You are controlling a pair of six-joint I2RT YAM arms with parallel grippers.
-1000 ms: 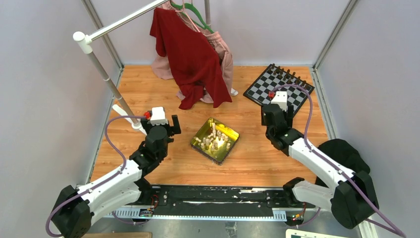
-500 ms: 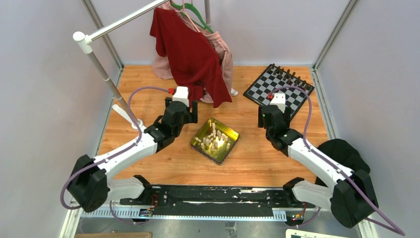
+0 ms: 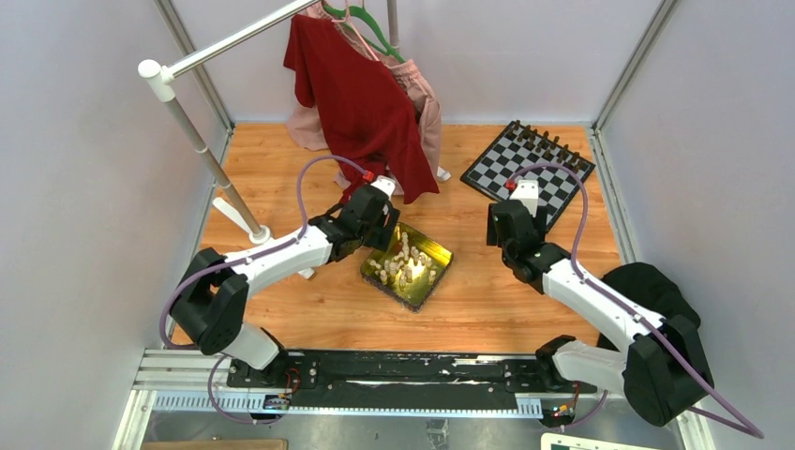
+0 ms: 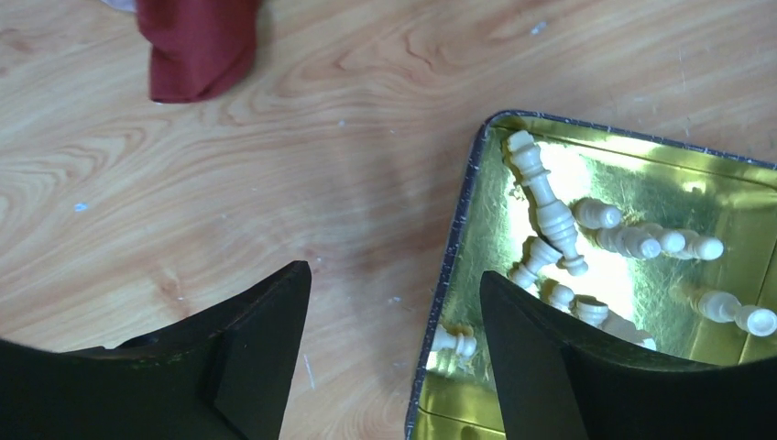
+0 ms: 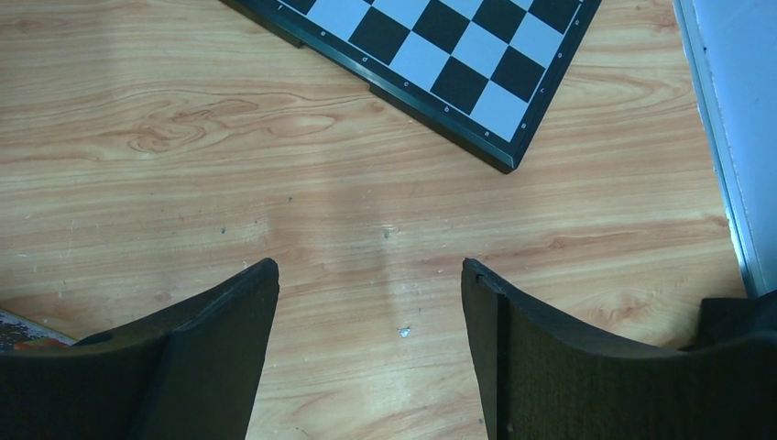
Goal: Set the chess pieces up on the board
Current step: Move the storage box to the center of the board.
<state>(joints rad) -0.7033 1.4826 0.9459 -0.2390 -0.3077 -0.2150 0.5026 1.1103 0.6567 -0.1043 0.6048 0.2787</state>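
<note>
Left gripper [image 4: 394, 280]: spread, seemingly over tin [image 4: 455, 266] rim.
Right gripper [image 5: 368, 270]: spread, near the board [image 5: 440, 46].
Chess pieces [image 4: 550, 206]: lying in tin.

Your left arm [image 3: 277, 262] reaches from its base toward the tin [image 3: 433, 281], elbow sharply bent, wrist tipped down. Your left gripper [image 4: 394, 275] hangs over the tin's left edge, jaws spread with nothing between them. One finger [image 4: 257, 348] sits outside the tin, the other above its inside, and the rim runs between the two. Can't tell if either touches the tin. Your right arm [image 3: 591, 291] is folded, its forearm angling up from the base toward the tin's right side. Your right gripper [image 5: 369, 266] points down, well to the right of the tin, jaws wide apart and empty.
</note>
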